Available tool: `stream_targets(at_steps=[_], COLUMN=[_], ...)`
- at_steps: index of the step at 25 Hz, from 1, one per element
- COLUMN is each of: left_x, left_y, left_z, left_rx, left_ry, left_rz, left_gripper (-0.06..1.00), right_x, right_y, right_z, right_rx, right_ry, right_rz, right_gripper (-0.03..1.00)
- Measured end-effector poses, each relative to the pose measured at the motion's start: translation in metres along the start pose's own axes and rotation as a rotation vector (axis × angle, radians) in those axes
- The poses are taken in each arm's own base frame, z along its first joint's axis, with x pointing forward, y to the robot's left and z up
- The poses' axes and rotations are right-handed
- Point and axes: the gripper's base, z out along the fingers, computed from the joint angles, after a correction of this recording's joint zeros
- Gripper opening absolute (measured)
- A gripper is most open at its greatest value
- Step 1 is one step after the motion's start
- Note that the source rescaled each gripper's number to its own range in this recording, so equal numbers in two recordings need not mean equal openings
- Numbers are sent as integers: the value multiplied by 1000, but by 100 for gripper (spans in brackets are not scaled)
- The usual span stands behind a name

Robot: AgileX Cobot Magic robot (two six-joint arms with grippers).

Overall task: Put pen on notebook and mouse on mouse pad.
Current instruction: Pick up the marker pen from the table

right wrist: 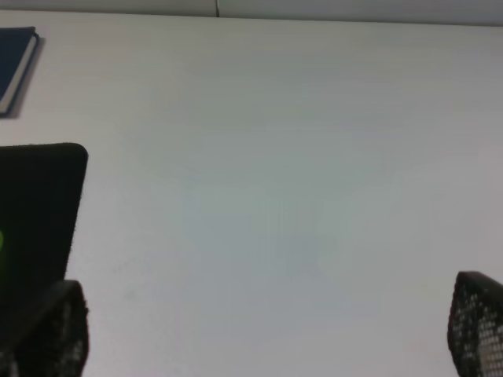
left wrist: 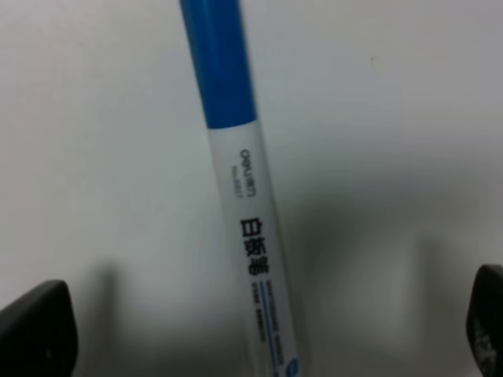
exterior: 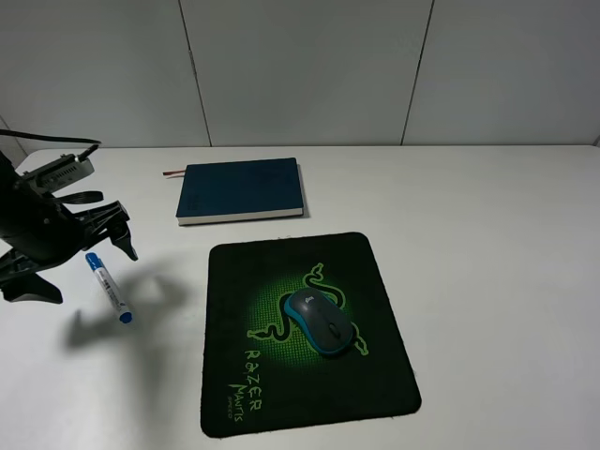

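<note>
Left tool (exterior: 89, 273) spread astride the pen (exterior: 110, 288), frame's left; probably light, stiff, slick; best pinched mid-barrel.

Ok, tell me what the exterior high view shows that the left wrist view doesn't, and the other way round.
Only the exterior high view: the notebook near the wall, and the mouse pad with the mouse resting on it. Only the left wrist view: the small print on the white barrel of the pen, seen close up. Both: the pen lying on the white table, with the left gripper open and one fingertip on either side of it.
</note>
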Motion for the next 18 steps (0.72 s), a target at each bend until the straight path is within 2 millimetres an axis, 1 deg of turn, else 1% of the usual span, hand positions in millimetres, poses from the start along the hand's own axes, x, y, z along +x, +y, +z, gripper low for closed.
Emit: stream_targets(at_steps=[4,8,18], left_x=[-1,-6,-10], left_y=[-4,-8,-10], left_z=[11,17,24], left_rx=[-16,-20,-22], left_ry=[23,26,25], left_rz=[-18,-21,-40], left_gripper=[99,99,98], right_x=[0,0,0], right_y=[0,0,0], right_z=[0,0,0], right_rx=[-1,-1,-1], right_ry=[0,0,0], right_rz=[0,0,0], right_gripper=[100,100,100])
